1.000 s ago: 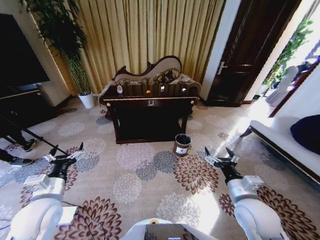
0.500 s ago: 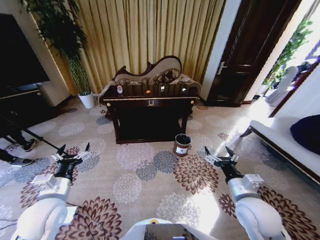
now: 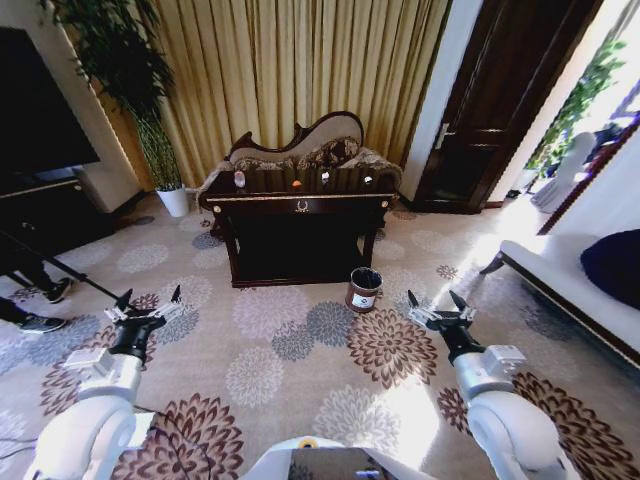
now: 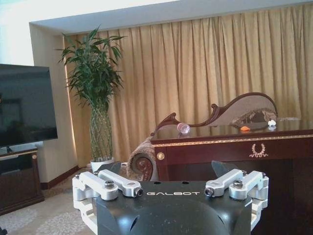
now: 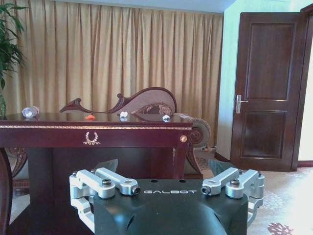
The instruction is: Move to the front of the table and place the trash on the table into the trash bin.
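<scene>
While the robot stands well short of the table, the trash lies out of reach on the far tabletop, with the trash bin on the carpet near its right leg. Left hand and right hand hover low, forward, fingers spread, empty.

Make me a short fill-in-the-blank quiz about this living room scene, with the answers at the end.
1. The brown trash bin stands on the carpet near the table's front ____ corner as the robot faces it.
2. The left gripper and the right gripper both have their fingers ____.
3. The bottle on the table lies on its ____.
4. The scrap nearest the bottle is ____ in colour.

Answers: right; open; side; orange
</scene>
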### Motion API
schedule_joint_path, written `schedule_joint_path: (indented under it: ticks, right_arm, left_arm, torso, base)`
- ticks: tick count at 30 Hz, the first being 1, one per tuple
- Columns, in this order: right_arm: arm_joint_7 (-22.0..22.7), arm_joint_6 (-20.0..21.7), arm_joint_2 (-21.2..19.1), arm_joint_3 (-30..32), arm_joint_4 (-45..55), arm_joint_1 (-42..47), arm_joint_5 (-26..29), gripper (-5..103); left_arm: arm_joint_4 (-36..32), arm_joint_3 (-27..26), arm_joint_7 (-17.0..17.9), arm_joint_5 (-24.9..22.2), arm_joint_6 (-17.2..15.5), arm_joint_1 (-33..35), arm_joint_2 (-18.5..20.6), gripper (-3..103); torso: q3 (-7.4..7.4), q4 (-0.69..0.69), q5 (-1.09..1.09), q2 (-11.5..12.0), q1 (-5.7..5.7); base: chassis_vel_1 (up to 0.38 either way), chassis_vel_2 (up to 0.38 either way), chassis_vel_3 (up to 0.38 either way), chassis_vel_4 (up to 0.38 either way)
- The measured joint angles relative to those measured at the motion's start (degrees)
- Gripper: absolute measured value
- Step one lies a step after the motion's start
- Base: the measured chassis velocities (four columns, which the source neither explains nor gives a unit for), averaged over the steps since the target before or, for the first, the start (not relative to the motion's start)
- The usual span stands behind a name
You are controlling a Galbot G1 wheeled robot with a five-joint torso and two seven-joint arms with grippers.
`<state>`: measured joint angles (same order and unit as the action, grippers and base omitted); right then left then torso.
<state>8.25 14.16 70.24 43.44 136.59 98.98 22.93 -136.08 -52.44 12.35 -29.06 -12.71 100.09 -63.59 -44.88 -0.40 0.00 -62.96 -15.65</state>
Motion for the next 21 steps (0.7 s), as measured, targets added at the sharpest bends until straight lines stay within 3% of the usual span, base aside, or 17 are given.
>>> schedule_joint_path:
  ticks: [10, 21]
  right_arm:
    - [-1.21, -0.87, 0.7, -0.32, -0.76, -0.14, -0.28, 100]
    - [-2.42, -1.13, 0.83, -0.74, -0.85, 0.09, -0.79, 100]
  left_arm:
    - [0.02, 0.23, 0.0, 0.05, 0.02, -0.06, 0.22, 100]
    - [0.14, 0.3, -0.08, 0.07, 0.09, -0.06, 0.2, 100]
  torso:
    - [0.0, 0.0, 0.0, 0.0, 0.0]
    - [-0.01, 0.0, 0.0, 0.01, -0.01]
  base:
    - [-0.004, 0.006, 0.005, -0.003]
    - [-0.12, 0.124, 0.116, -0.141]
